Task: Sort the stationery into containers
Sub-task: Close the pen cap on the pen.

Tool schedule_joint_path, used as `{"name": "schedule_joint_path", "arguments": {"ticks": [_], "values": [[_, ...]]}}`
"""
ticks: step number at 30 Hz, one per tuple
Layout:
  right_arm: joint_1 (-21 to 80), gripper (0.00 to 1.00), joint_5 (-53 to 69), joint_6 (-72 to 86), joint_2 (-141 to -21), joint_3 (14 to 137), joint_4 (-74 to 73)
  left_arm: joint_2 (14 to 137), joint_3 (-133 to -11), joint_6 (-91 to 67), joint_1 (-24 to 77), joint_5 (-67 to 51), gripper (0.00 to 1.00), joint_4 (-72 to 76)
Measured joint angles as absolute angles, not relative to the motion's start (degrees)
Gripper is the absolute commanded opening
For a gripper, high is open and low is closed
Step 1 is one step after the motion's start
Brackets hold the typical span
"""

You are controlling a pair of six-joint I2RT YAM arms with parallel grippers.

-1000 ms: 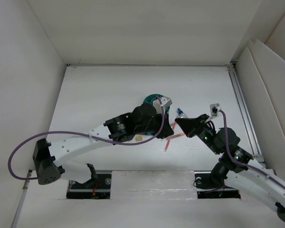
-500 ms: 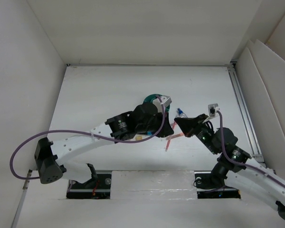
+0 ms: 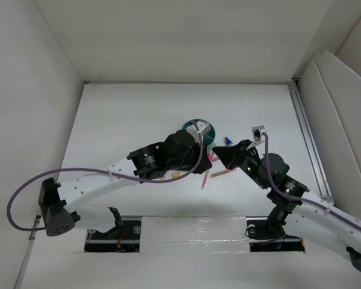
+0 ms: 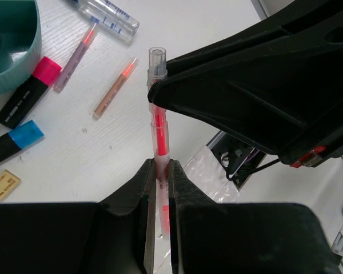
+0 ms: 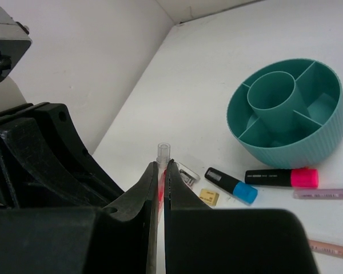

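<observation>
I am clamping the pen (image 4: 159, 134) in my left gripper (image 4: 159, 166); both fingers are pressing on its red barrel. My right gripper (image 5: 159, 171) is pinching the same pen near its clear end, so the two are gripping it together. Compared with one second ago, both grippers are standing a little more to the left in the top view, and the right one is now closer to the organizer (image 5: 291, 142). Seen from the left gripper, the organizer is lying up and to the left. The pink marker (image 4: 27, 91), the blue marker (image 4: 11, 142) and the tan block (image 4: 3, 184) are lying on the table (image 4: 103, 148) at the left. Two thin pens (image 4: 115, 87) and the bottle (image 4: 110, 14) are lying further ahead.
</observation>
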State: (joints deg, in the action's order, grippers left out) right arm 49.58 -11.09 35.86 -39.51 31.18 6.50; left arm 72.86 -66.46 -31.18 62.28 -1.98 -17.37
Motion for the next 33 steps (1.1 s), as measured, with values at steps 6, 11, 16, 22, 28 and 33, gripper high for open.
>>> {"name": "schedule_joint_path", "arguments": {"ticks": [6, 11, 16, 22, 28, 33], "values": [[49.6, 0.0, -10.5, 37.9, -40.6, 33.8, 4.9, 69.8, -64.3, -29.9, 62.5, -0.5, 0.0, -15.2], [49.5, 0.0, -10.5, 38.7, -41.3, 34.1, 3.5, 69.5, -62.3, -29.4, 62.6, 0.0, 0.0, -13.4], [49.5, 0.0, -10.2, 38.8, -41.5, 34.1, 2.7, 69.4, -61.4, -29.2, 62.6, 0.4, 0.0, -13.1], [49.5, 0.02, -8.7, 38.6, -39.0, 33.9, 3.5, 67.4, -61.4, -29.1, 63.1, 0.5, 0.0, -12.6], [49.5, 0.0, -7.4, 38.0, -35.7, 31.9, 6.0, 65.8, -60.7, -29.0, 63.4, -0.2, 0.0, -11.1], [49.5, 0.0, -7.7, 37.8, -33.3, 29.8, 7.0, 65.8, -60.4, -29.0, 63.6, -1.0, 0.0, -10.5]]}}
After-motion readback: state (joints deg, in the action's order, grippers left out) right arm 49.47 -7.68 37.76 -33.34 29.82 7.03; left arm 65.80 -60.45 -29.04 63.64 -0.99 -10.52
